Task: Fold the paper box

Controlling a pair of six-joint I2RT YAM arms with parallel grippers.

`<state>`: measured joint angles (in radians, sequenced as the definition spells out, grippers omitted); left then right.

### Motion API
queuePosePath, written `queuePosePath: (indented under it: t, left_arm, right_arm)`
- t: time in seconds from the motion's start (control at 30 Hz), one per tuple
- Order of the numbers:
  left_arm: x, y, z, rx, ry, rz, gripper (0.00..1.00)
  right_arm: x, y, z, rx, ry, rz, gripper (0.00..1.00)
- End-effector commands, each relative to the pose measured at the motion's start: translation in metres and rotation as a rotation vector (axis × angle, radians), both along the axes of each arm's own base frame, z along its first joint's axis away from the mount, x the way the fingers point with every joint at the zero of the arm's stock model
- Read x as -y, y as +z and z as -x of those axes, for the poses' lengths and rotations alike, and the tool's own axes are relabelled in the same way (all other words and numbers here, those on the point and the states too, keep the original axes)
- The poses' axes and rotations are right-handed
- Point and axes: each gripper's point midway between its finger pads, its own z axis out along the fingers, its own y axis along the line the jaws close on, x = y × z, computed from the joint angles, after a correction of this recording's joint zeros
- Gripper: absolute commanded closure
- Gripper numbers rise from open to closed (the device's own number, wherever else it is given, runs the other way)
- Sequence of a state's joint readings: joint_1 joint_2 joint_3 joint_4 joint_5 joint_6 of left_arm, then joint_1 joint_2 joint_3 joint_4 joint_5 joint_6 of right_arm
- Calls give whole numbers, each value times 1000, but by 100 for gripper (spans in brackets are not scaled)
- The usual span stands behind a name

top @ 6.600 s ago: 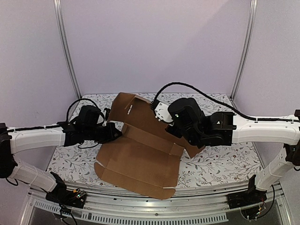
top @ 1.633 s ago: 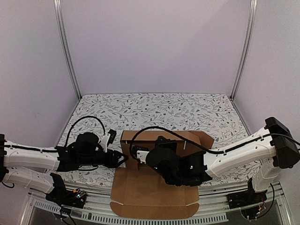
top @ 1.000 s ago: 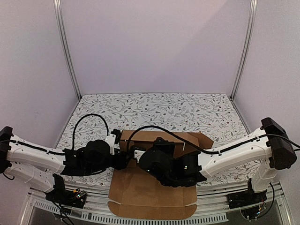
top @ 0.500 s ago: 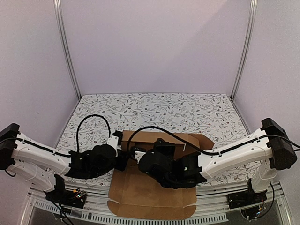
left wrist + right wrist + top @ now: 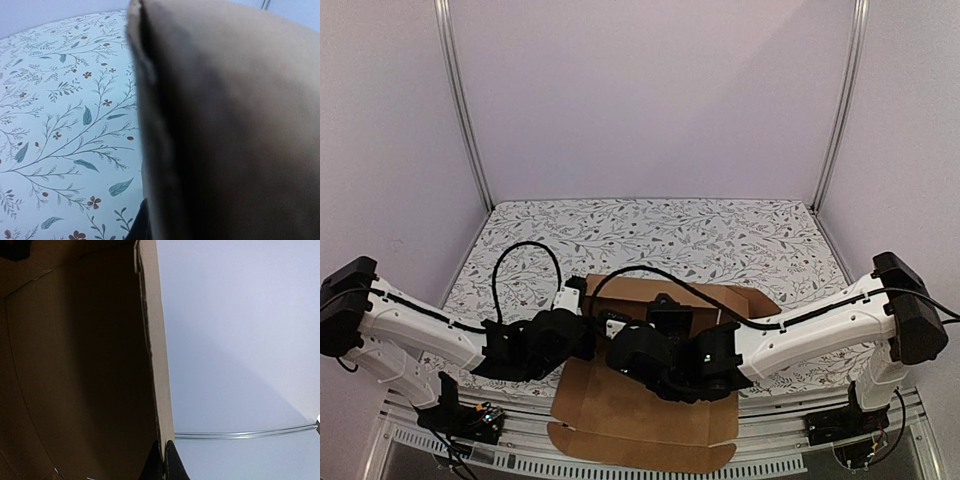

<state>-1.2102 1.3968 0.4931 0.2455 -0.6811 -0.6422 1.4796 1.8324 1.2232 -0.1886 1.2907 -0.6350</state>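
Brown cardboard paper box (image 5: 640, 405) at near edge of table (image 5: 720, 235), back wall upright, front flap overhanging. Right pincer (image 5: 163, 461) clamped on a raised wall's edge. Left pincer (image 5: 584, 335) close by left side; apart or together, cannot tell.

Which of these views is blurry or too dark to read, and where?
Left wrist: the paper box fills the right side, close and blurred; the floral table cover beside it is sharper. Right wrist: the box's inside is in deep shadow, against a bright wall. Top external: evenly lit and sharp.
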Motion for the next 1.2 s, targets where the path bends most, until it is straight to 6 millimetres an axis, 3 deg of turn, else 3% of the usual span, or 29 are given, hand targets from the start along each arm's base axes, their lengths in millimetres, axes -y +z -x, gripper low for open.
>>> queuePosePath:
  t: [0.0,0.23,0.33,0.53,0.77,0.97,1.17]
  left_arm:
    - [32,19,8,13,-65,81,98]
    - [35,24,6,38,-71,53,100]
    - [36,26,5,53,-87,27,100]
    - [46,33,2,112,-144,-68,100]
    - [50,35,-4,136,-178,-107,100]
    - [61,29,-10,112,-260,-98,100]
    - [73,29,-12,124,-324,-104,100]
  right_arm:
    - [-22,-17,15,-74,72,-31,100]
    - [-23,-16,18,-105,78,-51,97]
    - [-22,-14,20,-141,85,-73,83]
    - [-21,-1,35,-301,150,-223,44]
    - [-1,32,57,-477,236,-339,22]
    - [22,76,67,-576,301,-502,17]
    - [36,103,42,-692,262,-733,22]
